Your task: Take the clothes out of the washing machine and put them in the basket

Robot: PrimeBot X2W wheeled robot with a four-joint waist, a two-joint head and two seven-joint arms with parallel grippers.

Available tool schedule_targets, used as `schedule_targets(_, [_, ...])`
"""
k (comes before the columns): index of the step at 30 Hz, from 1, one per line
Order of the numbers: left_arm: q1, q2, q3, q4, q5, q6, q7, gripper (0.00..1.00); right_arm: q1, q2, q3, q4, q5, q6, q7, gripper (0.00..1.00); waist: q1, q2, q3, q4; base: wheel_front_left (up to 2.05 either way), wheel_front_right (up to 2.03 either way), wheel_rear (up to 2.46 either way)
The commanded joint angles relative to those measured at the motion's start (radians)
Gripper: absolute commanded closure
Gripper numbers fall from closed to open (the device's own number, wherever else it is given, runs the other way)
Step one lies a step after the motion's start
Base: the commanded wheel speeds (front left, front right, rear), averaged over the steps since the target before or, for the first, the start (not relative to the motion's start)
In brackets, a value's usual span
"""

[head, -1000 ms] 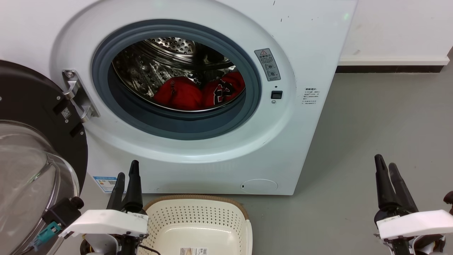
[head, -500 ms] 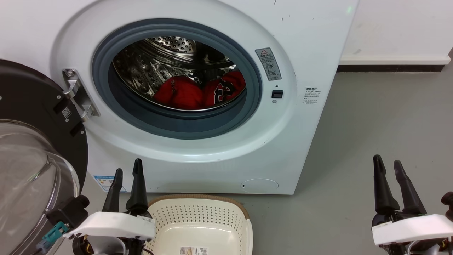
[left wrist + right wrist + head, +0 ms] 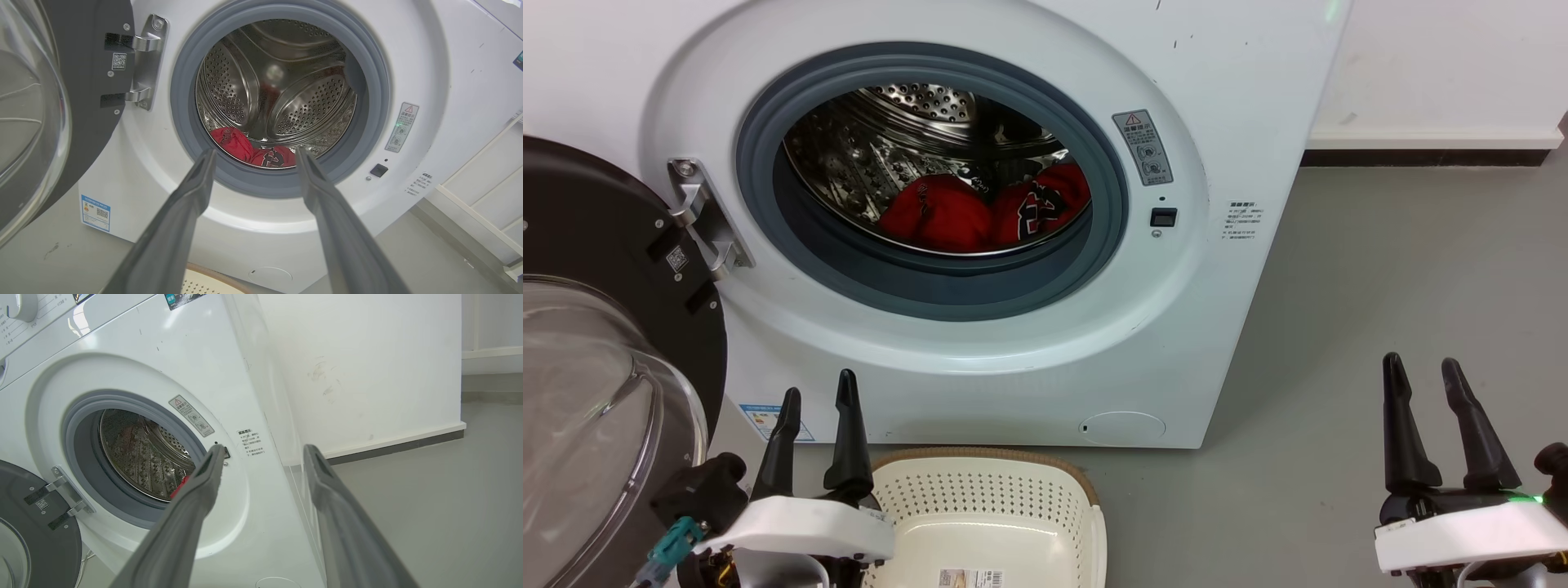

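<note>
Head view is showing the left gripper [image 3: 818, 384], lower left, and the right gripper [image 3: 1420, 361], lower right, staying fully open, fingers apart, empty, seemingly for a reach. The two bright red soft garments [image 3: 980, 212] are lying in the drum [image 3: 866, 155] of the large white front-loading washing machine [image 3: 1176, 327], the cream-white perforated plastic basket [image 3: 980, 498] sitting empty below. Left wrist view is framing the garments squarely; right wrist view is catching a sliver.

Grey floor [image 3: 1405, 269], scuffed white wall [image 3: 367, 367], dark baseboard [image 3: 1421, 158] beneath
</note>
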Motion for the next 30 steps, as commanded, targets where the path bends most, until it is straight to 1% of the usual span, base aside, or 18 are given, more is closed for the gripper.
schedule_targets(1, [0.004, 0.002, -0.005, -0.007, 0.032, 0.011, -0.009, 0.00, 0.008, -0.002, 0.003, -0.019, -0.028, 0.000, -0.010, 0.00, 0.0000, 0.0000, 0.000, 0.000, 0.00, 0.00, 0.00])
schedule_targets(4, [0.007, 0.002, -0.011, -0.006, 0.069, 0.024, -0.017, 0.00, 0.011, -0.002, 0.005, -0.027, -0.061, 0.000, -0.017, 0.00, 0.0000, 0.0000, 0.000, 0.000, 0.00, 0.00, 0.00])
schedule_targets(7, [0.008, 0.002, -0.015, -0.006, 0.090, 0.028, -0.022, 0.00, 0.017, -0.002, 0.005, -0.032, -0.082, 0.000, -0.023, 0.00, 0.0000, 0.0000, 0.000, 0.000, 0.00, 0.00, 0.00])
schedule_targets(8, [0.008, 0.002, -0.020, -0.008, 0.111, 0.033, -0.027, 0.00, 0.020, -0.002, 0.006, -0.037, -0.107, 0.000, -0.027, 0.00, 0.0000, 0.0000, 0.001, 0.000, 0.00, 0.00, 0.00])
schedule_targets(22, [0.020, 0.002, -0.038, -0.018, 0.225, 0.051, -0.057, 0.00, 0.040, -0.002, 0.007, -0.064, -0.241, 0.000, -0.057, 0.00, 0.0000, 0.0000, 0.003, 0.001, 0.00, 0.00, 0.00])
schedule_targets(30, [0.030, 0.002, -0.039, -0.026, 0.277, 0.046, -0.073, 0.00, 0.052, -0.002, 0.010, -0.079, -0.308, 0.000, -0.074, 0.00, 0.0000, 0.0000, 0.003, 0.002, 0.00, 0.00, 0.00])
